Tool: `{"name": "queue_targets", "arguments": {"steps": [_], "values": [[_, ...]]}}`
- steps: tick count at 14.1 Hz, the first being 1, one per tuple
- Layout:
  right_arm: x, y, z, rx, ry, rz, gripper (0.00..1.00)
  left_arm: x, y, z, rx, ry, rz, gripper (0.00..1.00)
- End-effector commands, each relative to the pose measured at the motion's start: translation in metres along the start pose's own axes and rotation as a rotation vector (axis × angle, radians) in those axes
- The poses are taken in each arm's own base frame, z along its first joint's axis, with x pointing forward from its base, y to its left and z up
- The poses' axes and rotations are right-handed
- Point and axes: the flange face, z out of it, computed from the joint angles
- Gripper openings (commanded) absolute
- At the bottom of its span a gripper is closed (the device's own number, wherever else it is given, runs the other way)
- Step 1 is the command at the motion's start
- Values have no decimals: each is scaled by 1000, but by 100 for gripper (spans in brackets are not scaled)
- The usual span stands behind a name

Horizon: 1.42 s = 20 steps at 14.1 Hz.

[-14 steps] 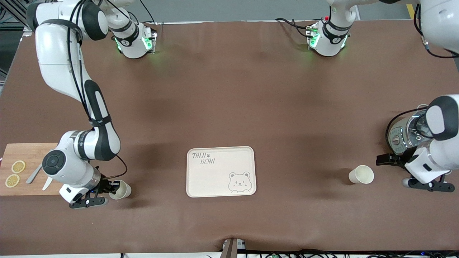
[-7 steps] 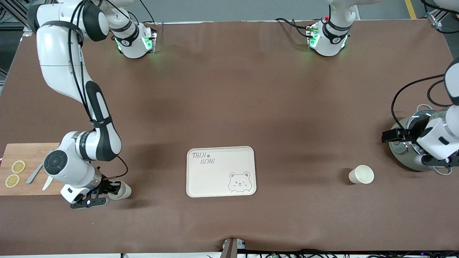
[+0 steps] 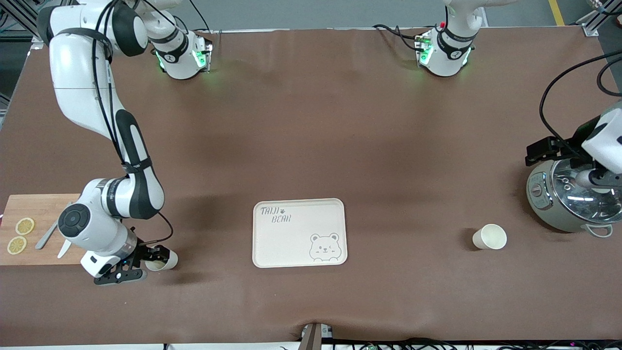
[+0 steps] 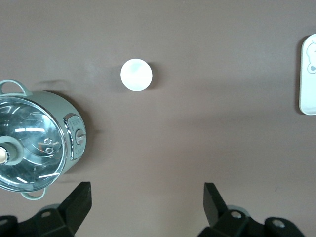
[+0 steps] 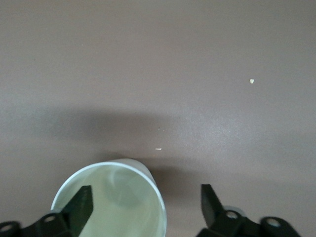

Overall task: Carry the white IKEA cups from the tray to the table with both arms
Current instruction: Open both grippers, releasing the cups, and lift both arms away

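One white cup point(image 3: 491, 236) stands upright toward the left arm's end of the table; it also shows in the left wrist view point(image 4: 136, 75). My left gripper point(image 3: 537, 150) is open and empty, raised high above the table beside the pot, well apart from that cup point(image 4: 147, 186). The other white cup point(image 3: 166, 265) stands toward the right arm's end, beside the cutting board. My right gripper point(image 3: 154, 257) is open and low over this cup point(image 5: 118, 197). One finger point(image 5: 81, 207) is inside the rim and the other is outside point(image 5: 145, 190).
A cream bear-printed tray point(image 3: 291, 243) lies at the table's middle; its edge shows in the left wrist view point(image 4: 308, 94). A pot with a glass lid point(image 3: 576, 194) stands at the left arm's end. A wooden cutting board point(image 3: 39, 209) with lemon slices point(image 3: 24, 226) lies at the right arm's end.
My left gripper has risen and drawn away from its cup, toward the robots' bases and past the pot. My right gripper has opened over its cup's rim.
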Motion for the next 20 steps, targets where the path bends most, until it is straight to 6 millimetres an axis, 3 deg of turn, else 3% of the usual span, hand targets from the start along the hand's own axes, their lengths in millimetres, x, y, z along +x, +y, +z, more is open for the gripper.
{"name": "queue_targets", "arguments": {"steps": [1,5,7,9,11,14,18,20], "values": [[9,-1,-32,30,-35,-1,100,-6,0,-5,24,3,-11,100],[13,2,-84,56,-116,9,100,-4,-2,-16,20,41,-22,100],[12,4,-126,58,-130,7,100,-4,-3,-17,19,44,-24,100],[10,13,-188,50,-107,37,100,-4,-2,-17,20,46,-22,100],[0,16,-227,57,-136,63,100,-3,-2,-17,20,49,-22,100],[-24,18,-303,63,-174,69,100,-2,-1,-17,19,51,-19,100],[-77,38,-396,74,-237,113,100,-2,-1,-18,20,58,-22,100],[-106,45,-428,86,-224,152,100,-2,0,-18,16,57,-28,100]]}}
